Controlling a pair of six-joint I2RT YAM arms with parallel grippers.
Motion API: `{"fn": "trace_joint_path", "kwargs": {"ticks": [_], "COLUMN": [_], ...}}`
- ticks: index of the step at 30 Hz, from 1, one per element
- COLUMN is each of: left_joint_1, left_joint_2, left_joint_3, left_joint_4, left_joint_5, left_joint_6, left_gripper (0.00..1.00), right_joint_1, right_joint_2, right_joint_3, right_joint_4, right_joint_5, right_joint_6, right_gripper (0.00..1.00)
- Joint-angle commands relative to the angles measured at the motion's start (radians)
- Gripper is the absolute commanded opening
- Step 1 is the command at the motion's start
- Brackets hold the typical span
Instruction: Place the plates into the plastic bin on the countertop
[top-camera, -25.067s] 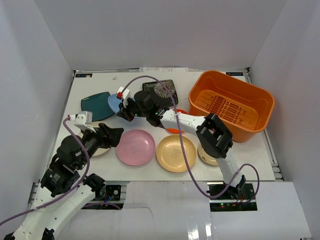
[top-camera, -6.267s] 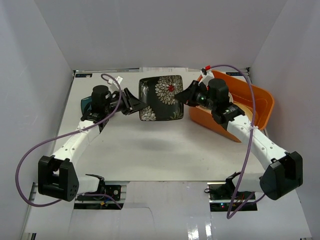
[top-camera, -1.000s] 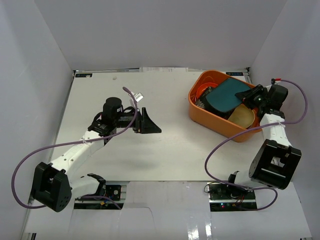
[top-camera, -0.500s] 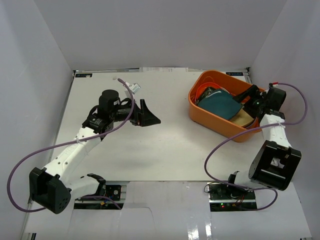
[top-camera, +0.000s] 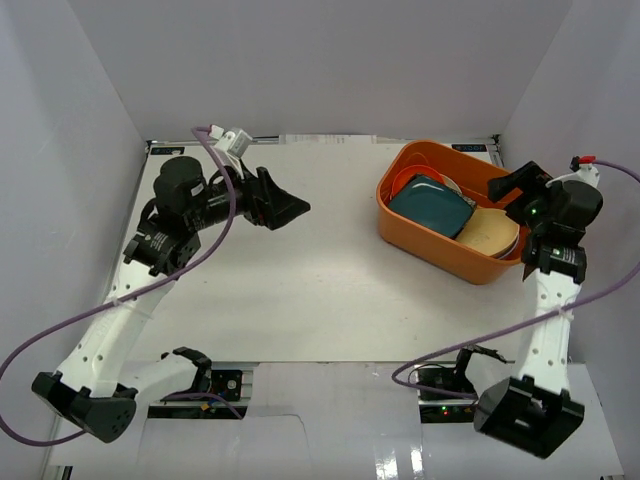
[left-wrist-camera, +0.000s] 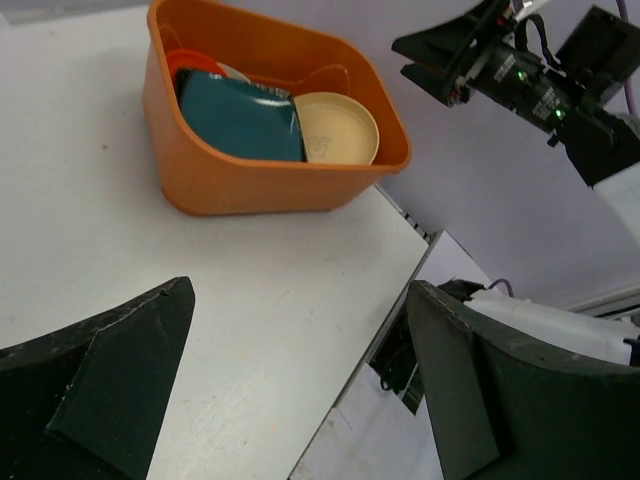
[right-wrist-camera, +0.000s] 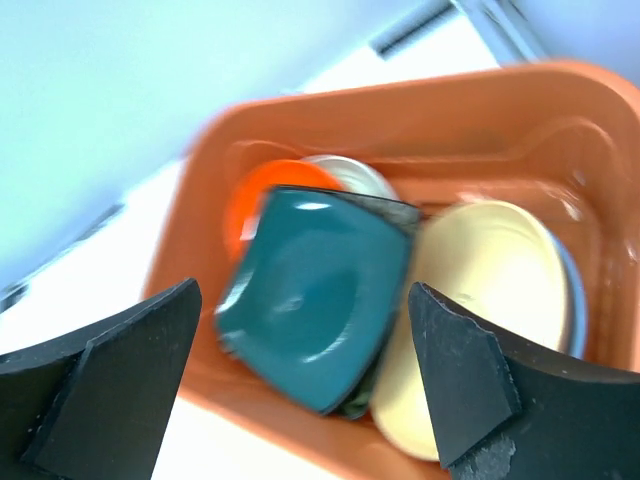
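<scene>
The orange plastic bin (top-camera: 440, 252) stands at the back right of the white countertop (top-camera: 300, 290). Inside it a square teal plate (top-camera: 430, 212) lies on top of other plates, beside a cream round plate (top-camera: 487, 234), and a red-orange plate (top-camera: 403, 187) peeks out behind. My right gripper (top-camera: 515, 185) hovers open above the bin's right end, holding nothing. In the right wrist view the teal plate (right-wrist-camera: 315, 295) and cream plate (right-wrist-camera: 490, 310) lie below the open gripper (right-wrist-camera: 305, 290). My left gripper (top-camera: 285, 208) is open and empty, raised over the back left of the countertop. No plates lie outside the bin.
White panels wall the countertop on the left, back and right. The bin's right rim (top-camera: 535, 215) sits close to the right wall. Purple cables (top-camera: 60, 330) loop from both arms near the front edge. The countertop's front edge (left-wrist-camera: 395, 300) shows in the left wrist view.
The right gripper opened and let go of the teal plate, which settled flat in the bin; the right arm then rose and drew back. The left arm swung back and leftward.
</scene>
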Motion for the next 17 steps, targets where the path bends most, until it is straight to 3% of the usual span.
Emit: {"fn": "trace_joint_path", "kwargs": {"ticks": [1, 5, 9, 17], "left_joint_1": [-0.004, -0.002, -0.002, -0.002], "left_joint_2": [-0.063, -0.162, -0.299, -0.496], "left_joint_3": [0.071, 0.085, 0.029, -0.108], "left_joint_4": [-0.02, -0.02, -0.02, -0.036], "left_joint_5": [-0.061, -0.174, -0.3, -0.469], "left_joint_6": [0.04, 0.051, 0.063, 0.084], "left_gripper": [0.98, 0.98, 0.98, 0.98], "right_joint_1": [0.014, 0.07, 0.126, 0.189], "right_joint_2": [-0.174, -0.354, -0.414, -0.527], "right_joint_3": [-0.011, -0.068, 0.01, 0.09], "right_joint_4": [-0.018, 0.035, 0.087, 0.086], "right_joint_5": [-0.142, -0.245, -0.453, -0.425], "right_joint_6": [-0.004, 0.024, 0.053, 0.015], "right_gripper": [0.9, 0.9, 0.9, 0.9]}}
